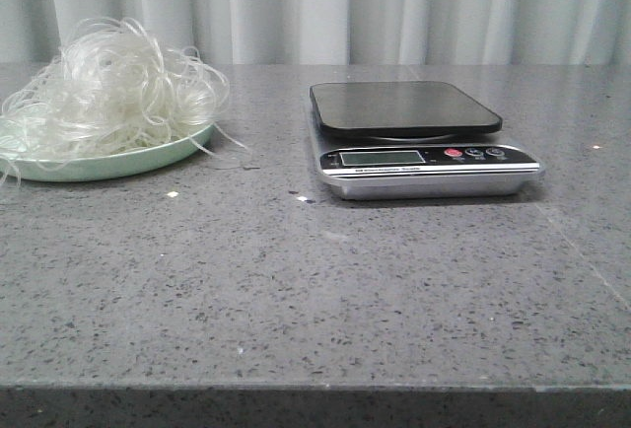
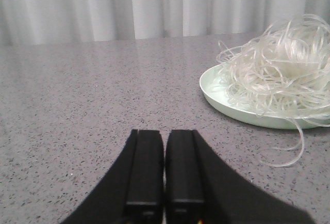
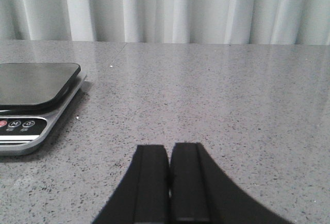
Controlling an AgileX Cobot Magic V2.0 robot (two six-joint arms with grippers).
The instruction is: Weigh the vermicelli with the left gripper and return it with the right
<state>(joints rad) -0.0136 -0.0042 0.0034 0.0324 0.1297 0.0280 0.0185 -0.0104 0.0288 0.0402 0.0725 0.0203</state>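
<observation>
The vermicelli (image 1: pixel 113 83) is a fluffy whitish tangle heaped on a pale green plate (image 1: pixel 148 162) at the table's far left; the left wrist view shows the vermicelli (image 2: pixel 281 69) and the plate (image 2: pixel 227 105) too. A silver kitchen scale (image 1: pixel 419 157) with a bare black platform (image 1: pixel 402 107) stands mid-table. Neither arm shows in the front view. My left gripper (image 2: pixel 164 133) is shut and empty, low over bare table short of the plate. Beside the scale (image 3: pixel 31 105), my right gripper (image 3: pixel 169 147) is shut with nothing in it.
The speckled grey stone table (image 1: pixel 315 290) runs to a front edge near the camera. White curtains (image 1: pixel 394 4) hang behind the table. A few stray noodle loops (image 2: pixel 289 152) trail off the plate onto the table.
</observation>
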